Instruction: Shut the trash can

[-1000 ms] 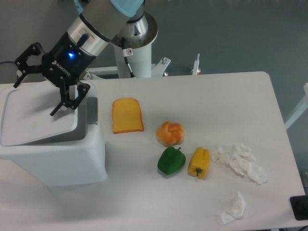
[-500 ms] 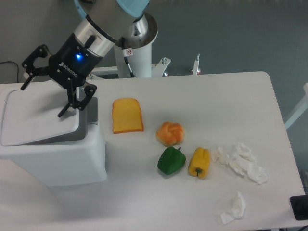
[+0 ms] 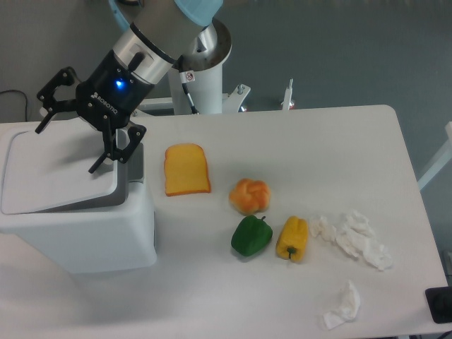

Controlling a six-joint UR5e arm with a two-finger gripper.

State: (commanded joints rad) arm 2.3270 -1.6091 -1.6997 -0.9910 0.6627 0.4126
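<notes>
The gripper [image 3: 69, 140] says ROBOTIQ in small white letters and shows a blue light. Its two fingers are spread wide apart above the white lid of the trash can [image 3: 78, 226], which sits at the left edge of the white table [image 3: 318, 148]. The floor is grey.

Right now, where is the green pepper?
The green pepper lies mid-table, close to the yellow pepper on its right, just below the orange bun.
</notes>
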